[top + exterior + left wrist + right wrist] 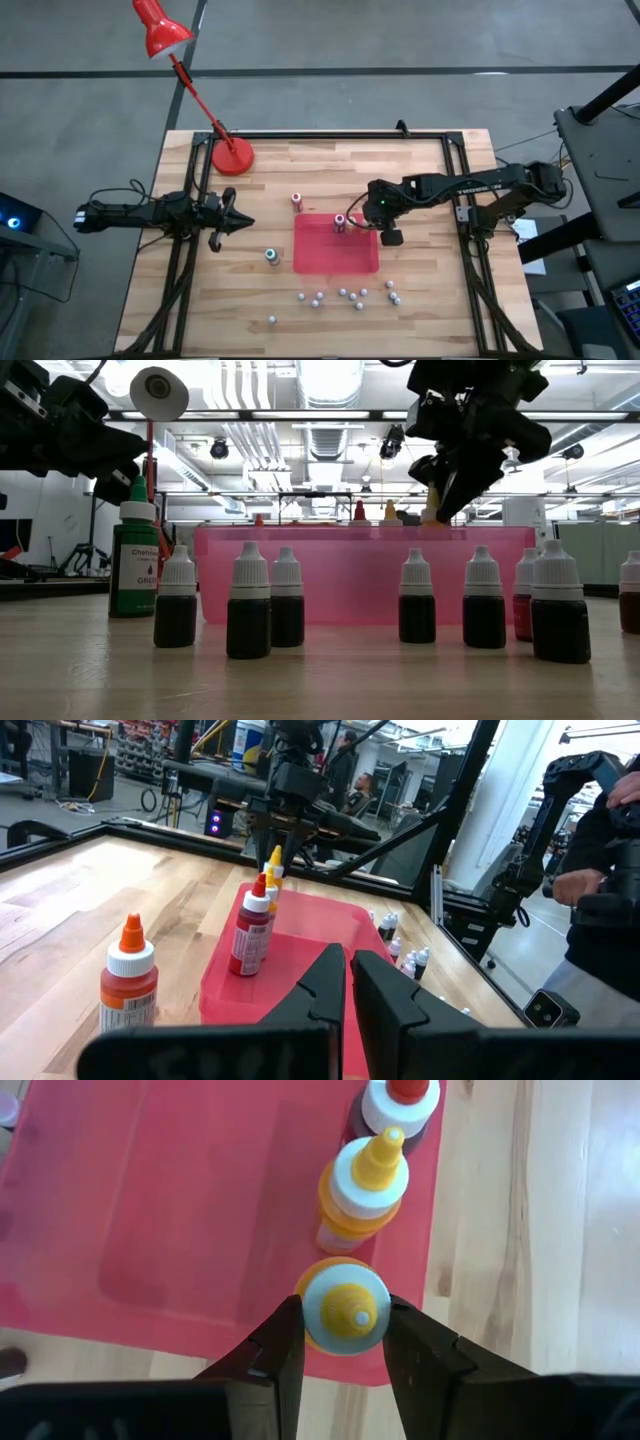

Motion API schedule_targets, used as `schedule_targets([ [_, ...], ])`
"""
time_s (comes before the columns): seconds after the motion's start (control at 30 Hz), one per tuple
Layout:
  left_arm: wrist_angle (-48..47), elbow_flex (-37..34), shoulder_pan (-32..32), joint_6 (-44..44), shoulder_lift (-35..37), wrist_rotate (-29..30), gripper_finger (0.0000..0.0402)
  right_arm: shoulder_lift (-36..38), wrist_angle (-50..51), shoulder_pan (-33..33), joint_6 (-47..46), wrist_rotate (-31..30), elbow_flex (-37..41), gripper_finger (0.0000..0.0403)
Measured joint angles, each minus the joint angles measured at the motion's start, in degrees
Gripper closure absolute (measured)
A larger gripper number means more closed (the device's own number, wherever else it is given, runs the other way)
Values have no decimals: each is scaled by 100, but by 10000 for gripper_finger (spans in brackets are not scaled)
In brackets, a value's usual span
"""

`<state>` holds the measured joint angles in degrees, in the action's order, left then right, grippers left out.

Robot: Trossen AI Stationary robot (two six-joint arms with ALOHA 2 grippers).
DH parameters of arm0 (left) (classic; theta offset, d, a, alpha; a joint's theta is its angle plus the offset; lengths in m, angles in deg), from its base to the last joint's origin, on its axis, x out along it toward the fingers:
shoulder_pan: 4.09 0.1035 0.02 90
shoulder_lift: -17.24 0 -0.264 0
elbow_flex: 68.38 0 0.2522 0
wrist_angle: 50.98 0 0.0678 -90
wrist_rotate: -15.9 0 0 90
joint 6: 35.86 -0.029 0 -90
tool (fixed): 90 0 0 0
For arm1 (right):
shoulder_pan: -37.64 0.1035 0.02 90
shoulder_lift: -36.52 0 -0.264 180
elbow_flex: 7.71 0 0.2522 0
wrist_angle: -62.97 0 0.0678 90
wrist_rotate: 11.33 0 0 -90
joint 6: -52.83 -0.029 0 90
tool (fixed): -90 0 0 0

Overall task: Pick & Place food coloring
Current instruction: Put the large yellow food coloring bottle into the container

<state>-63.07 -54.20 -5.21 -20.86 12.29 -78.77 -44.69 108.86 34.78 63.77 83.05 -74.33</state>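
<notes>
Right end effector [345,1342] grips a small yellow-capped plastic food-coloring bottle [346,1308] by its cap, over the red tray [180,1210]'s edge, beside another yellow bottle [362,1190]. Best lowered straight and released upright, clear of that neighbour. Left end effector [232,222] waits closed over the wooden tabletop [420,300].

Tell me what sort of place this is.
Likely a robotics lab or workshop: a wooden table with a black frame, exposed ceiling ducts, and equipment racks behind.
</notes>
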Motion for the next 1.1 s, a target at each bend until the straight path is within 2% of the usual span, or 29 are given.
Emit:
schedule_targets([
  [0.67, 0, 1, 1, -2, -2, 2, 402, -289, -114, -4, 4, 9, 2, 291],
  [1.1, 0, 1, 0, -2, -2, 2, 402, -262, -100, -4, -45, 3, 7, 209],
])
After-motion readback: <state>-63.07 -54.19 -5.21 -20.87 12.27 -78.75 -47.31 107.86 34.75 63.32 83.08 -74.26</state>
